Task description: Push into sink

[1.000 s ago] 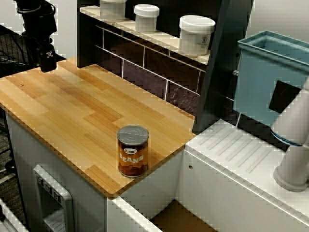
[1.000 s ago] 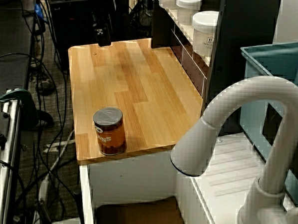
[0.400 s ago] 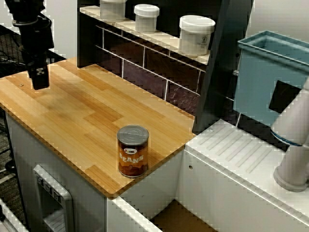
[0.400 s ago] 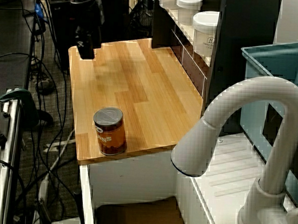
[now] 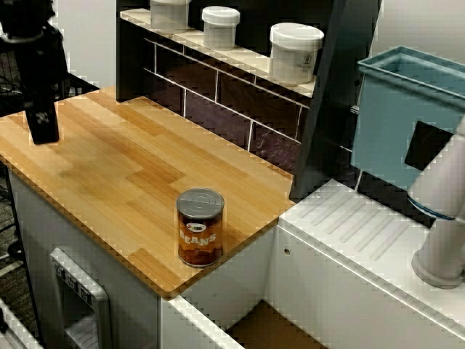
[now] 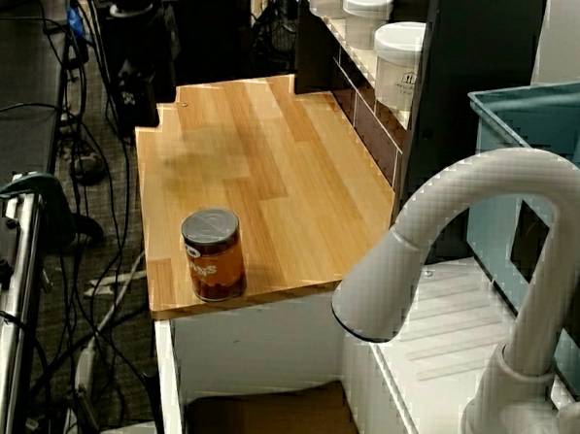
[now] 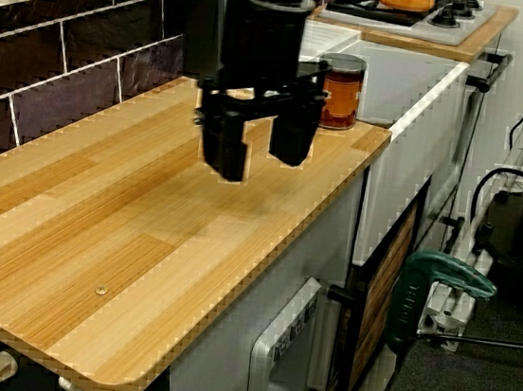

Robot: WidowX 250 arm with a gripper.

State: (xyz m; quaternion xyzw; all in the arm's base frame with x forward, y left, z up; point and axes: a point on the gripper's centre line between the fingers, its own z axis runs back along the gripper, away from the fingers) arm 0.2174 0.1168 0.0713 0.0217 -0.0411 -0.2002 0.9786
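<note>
The gripper [image 7: 259,148] has moved further toward the counter's [image 5: 109,167] outer far corner since the earlier frames and now hangs low over the wood with its two fingers [image 7: 224,148] apart and nothing between them. The can [image 5: 200,227] has not moved: it stands upright near the counter edge next to the sink [image 5: 272,329], well apart from the gripper. The sink lies below that edge, only a strip of its brown floor showing, with the faucet [image 6: 481,276] arching beside it.
</note>
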